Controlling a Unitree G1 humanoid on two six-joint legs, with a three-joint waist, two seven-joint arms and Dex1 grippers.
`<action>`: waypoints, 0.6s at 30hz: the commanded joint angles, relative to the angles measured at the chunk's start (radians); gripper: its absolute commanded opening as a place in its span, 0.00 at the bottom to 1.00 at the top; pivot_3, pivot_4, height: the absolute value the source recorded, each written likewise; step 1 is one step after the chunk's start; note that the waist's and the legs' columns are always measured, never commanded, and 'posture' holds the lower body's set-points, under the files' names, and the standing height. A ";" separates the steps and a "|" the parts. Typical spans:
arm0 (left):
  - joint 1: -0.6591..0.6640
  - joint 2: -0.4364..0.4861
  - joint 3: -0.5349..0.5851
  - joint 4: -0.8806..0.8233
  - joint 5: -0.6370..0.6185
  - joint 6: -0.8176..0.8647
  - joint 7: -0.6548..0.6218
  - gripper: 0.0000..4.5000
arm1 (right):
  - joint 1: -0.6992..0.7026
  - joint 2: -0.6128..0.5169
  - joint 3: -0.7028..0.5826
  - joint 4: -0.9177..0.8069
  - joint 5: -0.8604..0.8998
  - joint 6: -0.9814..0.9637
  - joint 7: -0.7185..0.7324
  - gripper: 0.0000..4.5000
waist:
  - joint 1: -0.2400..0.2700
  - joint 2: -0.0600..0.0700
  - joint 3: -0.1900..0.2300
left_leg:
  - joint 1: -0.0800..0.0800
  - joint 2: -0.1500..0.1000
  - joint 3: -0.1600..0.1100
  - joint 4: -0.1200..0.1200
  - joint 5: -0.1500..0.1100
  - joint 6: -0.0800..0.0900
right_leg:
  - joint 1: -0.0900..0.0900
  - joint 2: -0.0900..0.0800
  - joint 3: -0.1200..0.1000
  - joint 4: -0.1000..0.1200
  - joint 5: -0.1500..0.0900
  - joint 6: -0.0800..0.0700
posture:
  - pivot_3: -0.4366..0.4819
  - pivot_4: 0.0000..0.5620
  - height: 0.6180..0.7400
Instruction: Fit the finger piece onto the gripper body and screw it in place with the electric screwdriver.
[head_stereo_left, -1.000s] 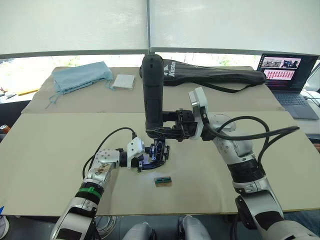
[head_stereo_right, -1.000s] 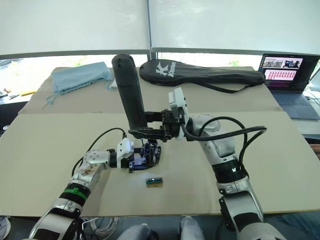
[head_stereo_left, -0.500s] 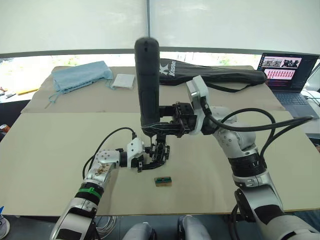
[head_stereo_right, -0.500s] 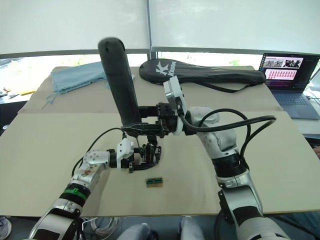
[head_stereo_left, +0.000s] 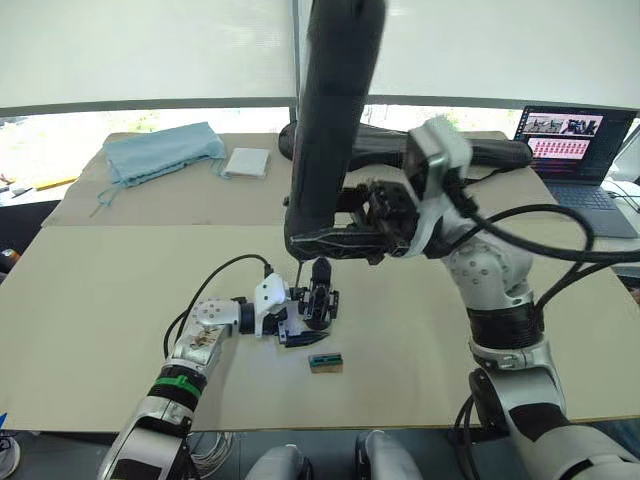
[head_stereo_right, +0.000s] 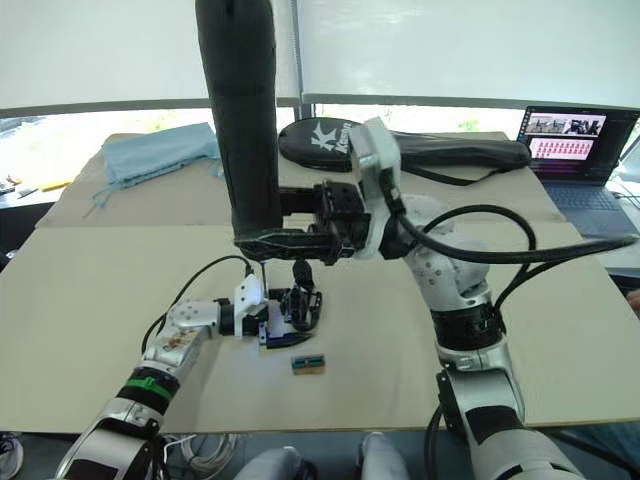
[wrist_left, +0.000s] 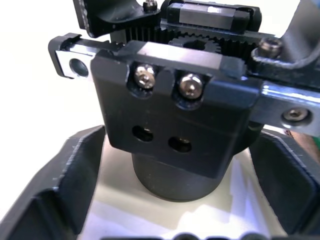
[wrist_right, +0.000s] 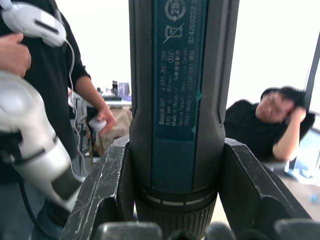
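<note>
1. The left claw (head_stereo_left: 300, 322) opens wide to release the gripper body (head_stereo_left: 318, 305) on the tabletop (head_stereo_left: 100, 300), which it held a second ago.
2. Just above it, the right claw (head_stereo_left: 330, 238) clamps the electric screwdriver (head_stereo_left: 330, 120), now lifted higher, still nearly upright.
3. The bit (head_stereo_left: 297, 272) points down just beside the body.
4. I cannot pick out the finger piece.
5. Farther off lie a blue cloth (head_stereo_left: 160, 152) and a laptop (head_stereo_left: 580, 150).
</note>
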 joint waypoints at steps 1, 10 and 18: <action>0.087 0.084 0.066 -0.022 -0.039 0.036 -0.022 0.98 | 0.028 -0.081 -0.083 -0.134 0.089 0.049 -0.014 0.43 | -0.006 0.000 0.000 | 0.000 0.000 0.000 0.000 0.000 0.000 | 0.000 0.000 0.000 0.000 0.000 0.000 | 0.48 0.27 1.00; 0.264 0.310 0.259 -0.100 -0.205 -0.006 -0.206 0.98 | 0.297 -0.343 -0.279 -0.259 0.115 0.052 -0.018 0.43 | 0.000 0.000 0.001 | 0.000 0.002 0.001 -0.003 0.000 0.000 | -0.002 0.000 0.000 -0.002 0.000 -0.003 | 0.48 0.27 1.00; 0.340 0.379 0.297 -0.204 -0.239 -0.036 -0.280 0.98 | 0.531 -0.403 -0.374 -0.318 0.112 -0.011 -0.027 0.43 | 0.027 0.000 0.006 | -0.001 0.001 0.002 -0.003 -0.003 0.004 | 0.000 -0.001 0.000 -0.004 0.000 -0.001 | 0.48 0.27 1.00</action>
